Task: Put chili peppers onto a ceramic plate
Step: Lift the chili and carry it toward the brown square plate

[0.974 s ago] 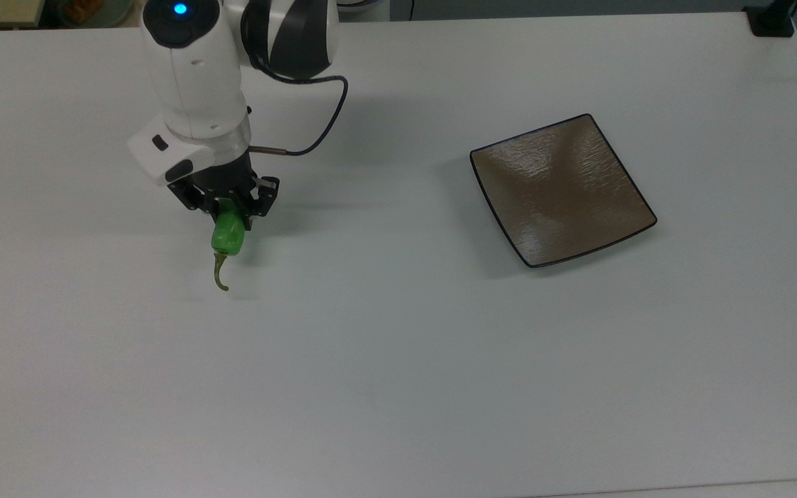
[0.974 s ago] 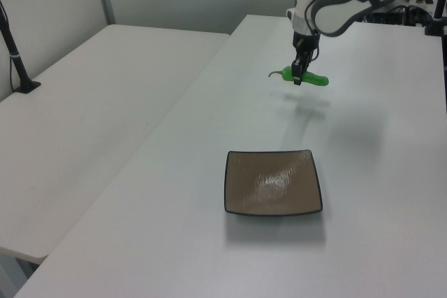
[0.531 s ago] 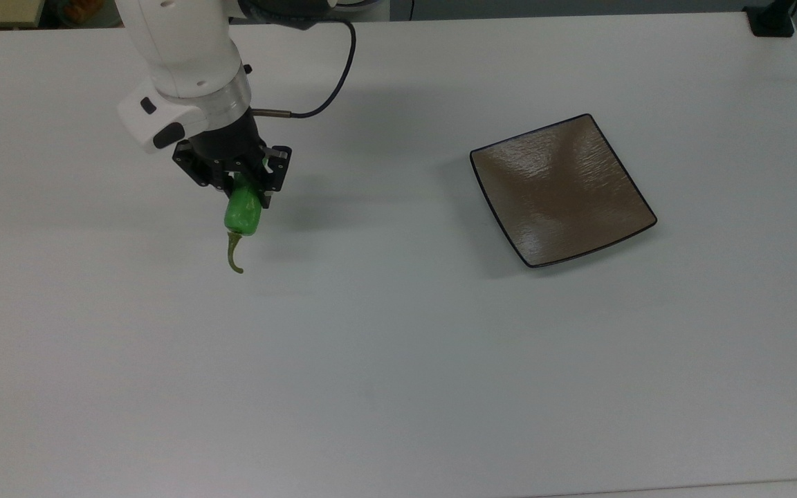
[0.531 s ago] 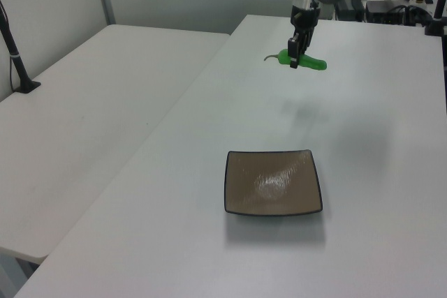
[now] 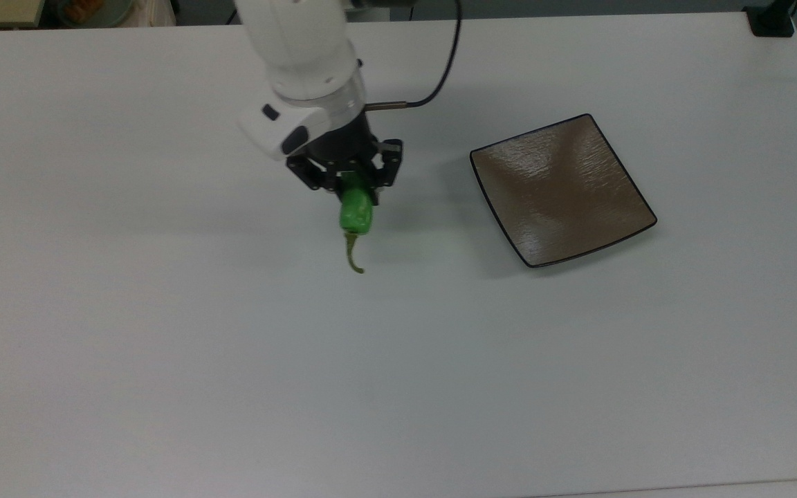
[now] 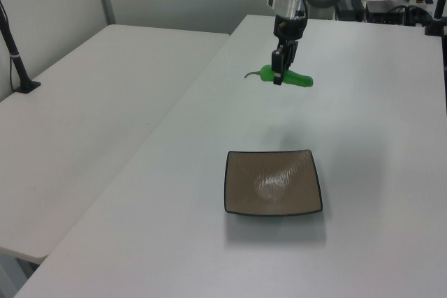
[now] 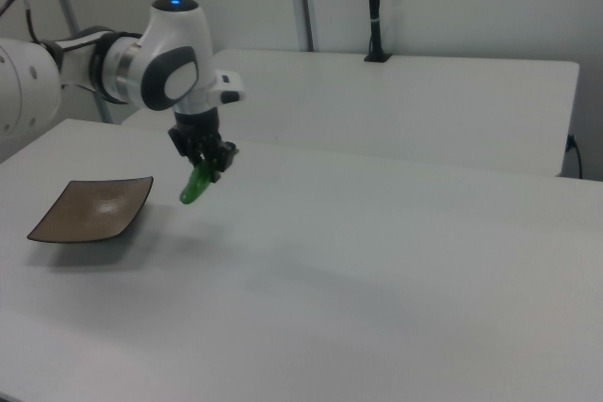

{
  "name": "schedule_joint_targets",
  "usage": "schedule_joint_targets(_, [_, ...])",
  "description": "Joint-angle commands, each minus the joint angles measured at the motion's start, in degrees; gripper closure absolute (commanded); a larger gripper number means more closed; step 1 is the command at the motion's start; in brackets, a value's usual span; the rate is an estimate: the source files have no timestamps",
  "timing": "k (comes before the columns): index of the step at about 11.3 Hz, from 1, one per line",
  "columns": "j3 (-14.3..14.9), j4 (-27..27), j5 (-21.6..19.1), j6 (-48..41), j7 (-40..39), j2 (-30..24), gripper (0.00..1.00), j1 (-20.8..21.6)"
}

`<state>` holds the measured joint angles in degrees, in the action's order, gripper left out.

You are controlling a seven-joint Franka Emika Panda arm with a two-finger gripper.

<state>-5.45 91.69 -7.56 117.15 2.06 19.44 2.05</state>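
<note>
My gripper [image 5: 351,187] [image 6: 279,75] [image 7: 209,162] is shut on the bright green chili pepper [image 5: 356,213] [image 6: 297,79] [image 7: 196,185] and holds it in the air above the white table. The pepper's curved olive stem [image 5: 353,258] points toward the top view's bottom. The square brown ceramic plate [image 5: 562,190] [image 6: 274,181] [image 7: 93,207] with a thin black rim lies bare on the table, apart from the pepper, to the top view's right of the gripper.
The white table [image 5: 398,360] spreads wide around the plate. A black cable [image 5: 433,76] trails from the wrist. A black stand [image 5: 772,19] sits at the far right corner in the top view. A second white table [image 6: 91,102] stands alongside.
The gripper has carried the pepper to the top view's right, toward the plate, after first lifting it off the table. The plate has not moved.
</note>
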Motion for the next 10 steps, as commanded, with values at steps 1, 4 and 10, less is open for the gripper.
schedule_joint_targets(1, [-4.03,-0.02,0.79,-0.95,5.04,-1.69,0.80,1.55])
schedule_joint_targets(4, [-4.66,0.15,1.32,-0.52,8.65,-1.08,0.79,6.20])
schedule_joint_targets(10, [-8.61,1.38,6.58,6.94,16.73,0.94,0.75,10.68])
